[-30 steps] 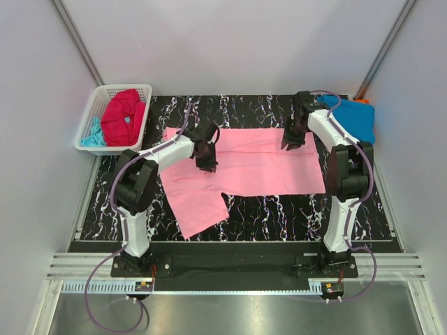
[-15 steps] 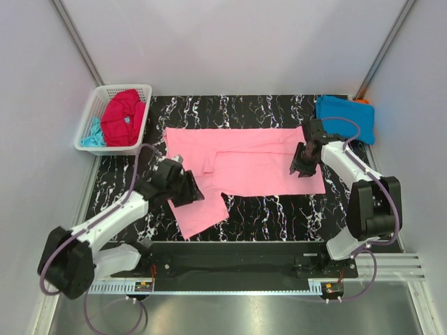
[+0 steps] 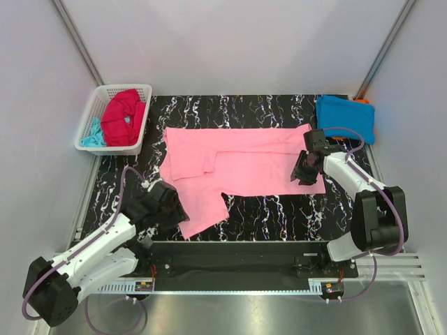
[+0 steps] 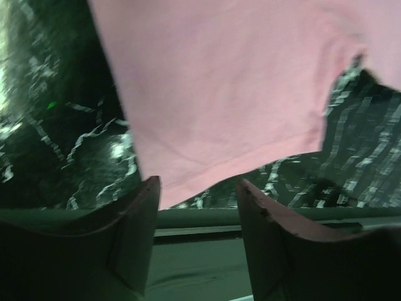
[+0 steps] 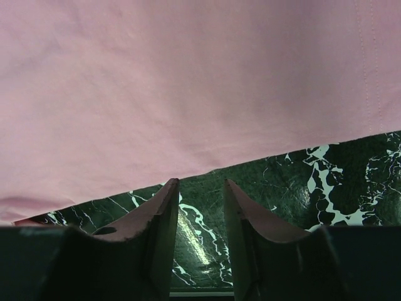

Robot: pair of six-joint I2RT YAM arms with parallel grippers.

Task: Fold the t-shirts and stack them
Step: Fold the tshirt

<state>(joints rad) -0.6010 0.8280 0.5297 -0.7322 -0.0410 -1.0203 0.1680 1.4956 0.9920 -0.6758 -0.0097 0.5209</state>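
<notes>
Left gripper (image 4: 197, 241) released, fingers spread, nothing between them, at the near hem of the light pink cloth t-shirt (image 3: 244, 160); right gripper (image 5: 200, 232) also released, narrow empty gap, at the shirt's right hem; shirt lies spread on the black marble table (image 3: 279, 209); folded bright blue t-shirt (image 3: 346, 117) at the far right corner; crimson red t-shirt (image 3: 123, 115) in the white lattice basket (image 3: 123, 87).

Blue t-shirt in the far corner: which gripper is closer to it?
Right. The right gripper sits just near-left of the blue t-shirt; the left gripper is far off, by the pink t-shirt's near-left edge.
</notes>
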